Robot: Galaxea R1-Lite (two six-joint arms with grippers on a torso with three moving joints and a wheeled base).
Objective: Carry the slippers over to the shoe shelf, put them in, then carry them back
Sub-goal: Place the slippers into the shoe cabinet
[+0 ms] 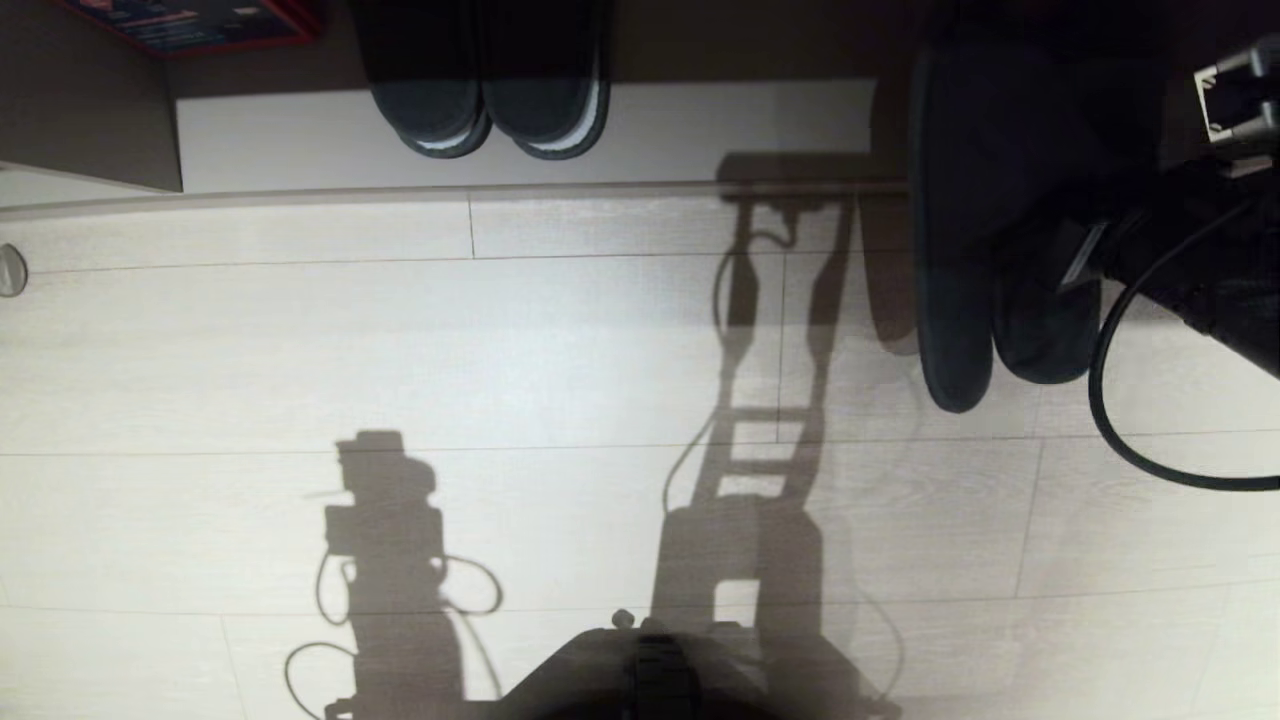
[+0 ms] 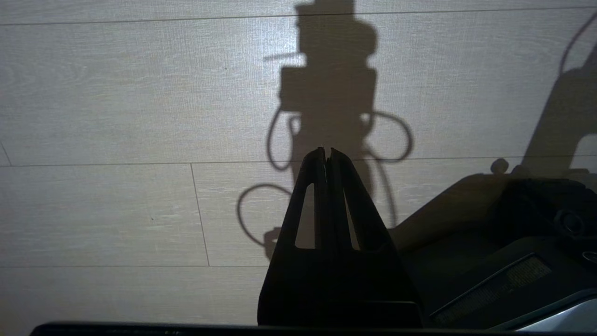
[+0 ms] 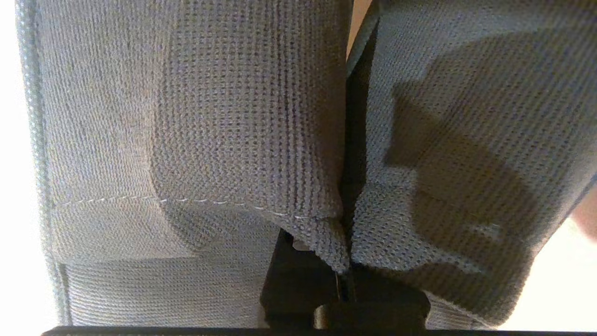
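The slippers [image 1: 1000,250] hang side by side at the right of the head view, held off the pale floor [image 1: 400,350], toes pointing away toward the shelf, dark against the light. The right gripper [image 3: 344,280] is clamped on them: its wrist view shows the fingers pressed together on the inner edges of both, where the two grey woven bands meet, the fabric filling nearly the whole picture. From the head, that arm [image 1: 1190,260] and a looping black cable [image 1: 1110,400] enter from the right. Beyond, the shelf [image 1: 500,140] shows its pale base board, with a black pair [image 1: 495,90] standing in it, well to the left of the held slippers. The left gripper [image 2: 326,154], seen only in its own wrist view, hangs over bare floor with its fingers together, beside the robot's base [image 2: 513,242]
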